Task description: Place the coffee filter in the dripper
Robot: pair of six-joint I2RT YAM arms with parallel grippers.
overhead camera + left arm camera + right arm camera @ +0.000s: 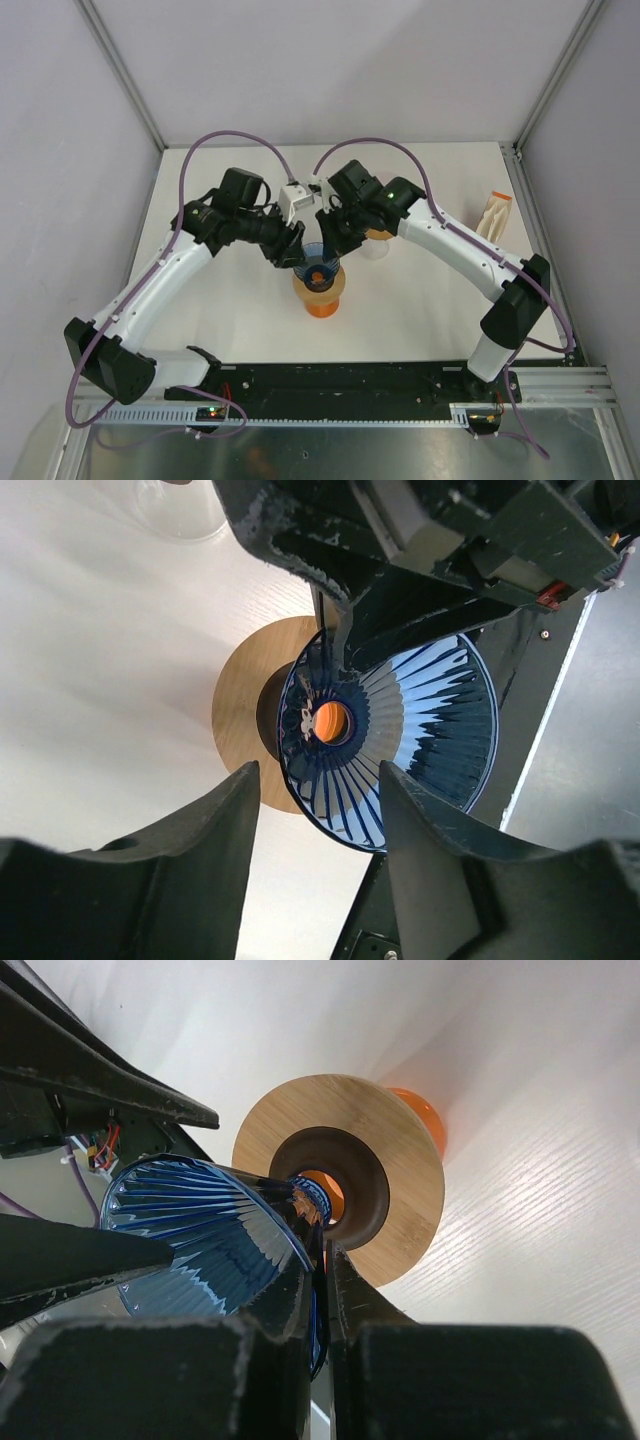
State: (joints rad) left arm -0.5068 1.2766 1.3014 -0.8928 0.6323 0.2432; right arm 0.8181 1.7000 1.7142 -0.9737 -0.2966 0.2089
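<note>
White tabletop [420, 300] is seen inside pale walls. A blue ribbed dripper [430, 730], judged rigid, slick and breakable, is set with its tip at a wooden collar [400, 1160]. Its thin wall is pinched by the clamped right gripper [320, 1290]. The left gripper [318, 780] is closing but still empty beside it. What is probably the coffee filter [497, 213], tan paper judged light and floppy and best pinched at an edge, lies well apart by the right wall. No writing can be read.

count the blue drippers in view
1: the blue dripper is mid-table, tilted over the wooden ring, rim pinched by the right fingers; another could be hidden.
</note>
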